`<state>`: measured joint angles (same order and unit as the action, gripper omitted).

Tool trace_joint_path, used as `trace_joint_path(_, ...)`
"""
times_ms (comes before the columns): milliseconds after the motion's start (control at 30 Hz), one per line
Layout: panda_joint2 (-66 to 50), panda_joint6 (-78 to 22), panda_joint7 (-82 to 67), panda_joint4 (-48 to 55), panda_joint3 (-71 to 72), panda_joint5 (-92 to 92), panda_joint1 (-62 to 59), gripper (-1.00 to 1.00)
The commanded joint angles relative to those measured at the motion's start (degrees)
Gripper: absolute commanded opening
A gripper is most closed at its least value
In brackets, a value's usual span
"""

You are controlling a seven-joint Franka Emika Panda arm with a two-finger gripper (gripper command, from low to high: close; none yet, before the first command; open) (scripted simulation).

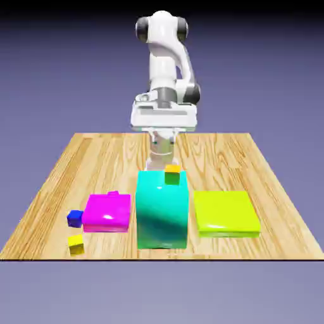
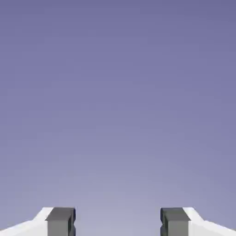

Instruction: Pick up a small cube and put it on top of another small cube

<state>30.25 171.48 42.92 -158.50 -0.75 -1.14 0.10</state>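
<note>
The small cube [image 1: 76, 243], tiny and bright yellow, rests on the wooden table near its front edge at the exterior view's left. My gripper [image 1: 161, 157] hangs at the far middle of the table, behind a tall teal block [image 1: 162, 212], well away from the yellow cube. In the hand view the gripper [image 2: 118, 223] is open: its two grey fingertips [image 2: 61, 222] stand wide apart with only the blue-violet backdrop between them. No cube shows in the hand view.
A dark-blue small cube [image 1: 75, 218] lies just behind the yellow one, beside a flat magenta block [image 1: 107, 212]. An orange-topped greenish small cube [image 1: 172, 174] sits at the teal block's top far edge. A flat yellow-green block [image 1: 226, 213] lies to the right.
</note>
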Motion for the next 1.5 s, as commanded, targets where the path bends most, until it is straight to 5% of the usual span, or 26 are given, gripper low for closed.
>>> trace_joint_path(0,-2.00,-2.10,0.38,2.08,-0.62,-0.95,-0.49,0.00)
trace_joint_path(1467,-89.96,-94.45,17.18,93.44,-27.87,-42.62,-22.07,0.00)
